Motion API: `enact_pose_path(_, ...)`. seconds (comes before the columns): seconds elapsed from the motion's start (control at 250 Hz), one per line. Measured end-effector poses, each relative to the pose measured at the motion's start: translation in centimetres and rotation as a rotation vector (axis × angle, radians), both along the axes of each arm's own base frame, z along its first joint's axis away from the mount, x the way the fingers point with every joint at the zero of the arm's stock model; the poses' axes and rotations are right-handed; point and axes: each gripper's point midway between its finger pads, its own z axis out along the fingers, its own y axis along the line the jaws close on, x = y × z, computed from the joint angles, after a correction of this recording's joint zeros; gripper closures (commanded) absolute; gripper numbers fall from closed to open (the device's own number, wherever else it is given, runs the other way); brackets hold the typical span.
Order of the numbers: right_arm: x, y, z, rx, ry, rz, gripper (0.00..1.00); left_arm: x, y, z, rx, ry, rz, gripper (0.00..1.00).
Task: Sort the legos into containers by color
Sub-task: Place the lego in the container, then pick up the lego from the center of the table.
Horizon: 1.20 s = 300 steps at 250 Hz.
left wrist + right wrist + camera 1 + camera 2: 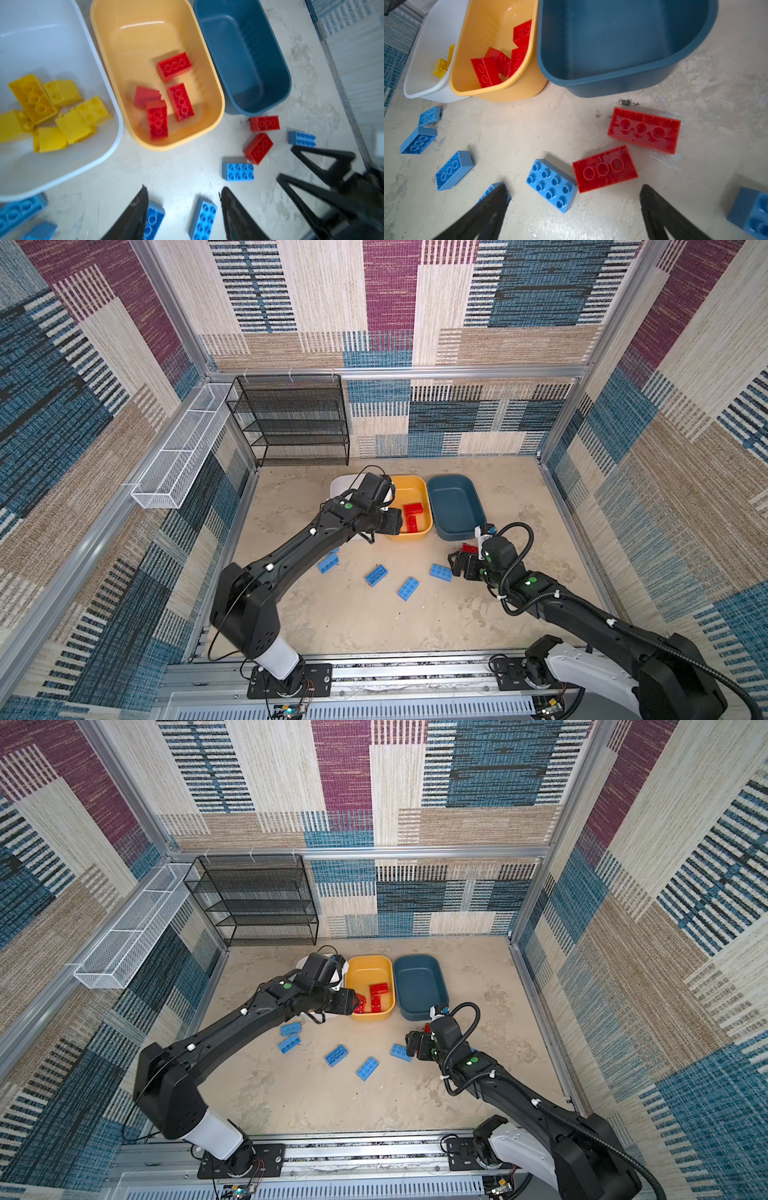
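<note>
Inside the yellow-orange tub [128, 41], the middle of three containers standing side by side on the counter [353, 622], we see four red legos [174, 66] lying loose at its near end. To one side, the white tub [41, 31] holds a huddle of yellow legos [33, 97], some rectangular and some sloped or arched. On the other side stands the teal tub [239, 62]. Just off the teal tub's near end, two more red bricks [643, 129] lie on the counter with their hollow undersides up. The nearer of them sits just beside a light blue brick [551, 185] that has its studs up. We count six light blue bricks in all, scattered over the counter in front of the tubs, and four of them show clearly in both top views [408, 588]. The left claw [182, 188] hangs over the near end of the yellow-orange tub, its jaws partly apart with nothing between them. The right claw [573, 186] hovers low over the studs-up blue brick and its red neighbour, its jaws spread wide and also holding nothing.
</note>
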Motion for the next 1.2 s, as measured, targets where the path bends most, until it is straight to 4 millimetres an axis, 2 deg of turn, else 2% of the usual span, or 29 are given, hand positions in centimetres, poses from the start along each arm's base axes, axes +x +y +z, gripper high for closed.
enact_pose_path(0.132,0.3,0.1,-2.1,-0.027,0.061,-0.003,0.02,-3.8,1.8,0.1,-0.062,-0.007,0.000,0.46)
enact_pose_path(0.256,0.4,0.2,-3.3,-0.033,0.094,-0.013,0.02,-7.1,3.7,0.2,-0.114,-0.023,0.006,0.46)
enact_pose_path(0.404,0.4,0.4,-4.2,-0.035,0.127,-0.016,0.02,-9.6,5.6,1.3,-0.167,-0.068,0.023,0.46)
enact_pose_path(0.532,0.7,0.6,-4.8,-0.045,0.150,-0.022,0.03,-10.3,6.6,2.1,-0.185,-0.113,0.036,0.46)
enact_pose_path(0.76,2.3,1.2,-5.3,-0.066,0.167,-0.029,0.13,-11.3,7.4,1.4,-0.188,-0.097,0.049,0.46)
enact_pose_path(1.008,3.7,1.6,-5.7,-0.114,0.164,-0.014,0.48,-12.2,8.1,1.0,-0.191,-0.101,0.055,0.46)
enact_pose_path(1.12,3.7,1.5,-6.1,-0.131,0.170,-0.008,0.51,-12.3,8.5,1.2,-0.190,-0.111,0.063,0.47)
enact_pose_path(1.2,3.9,1.3,-6.2,-0.146,0.163,-0.010,0.61,-12.2,8.6,1.2,-0.186,-0.116,0.072,0.47)
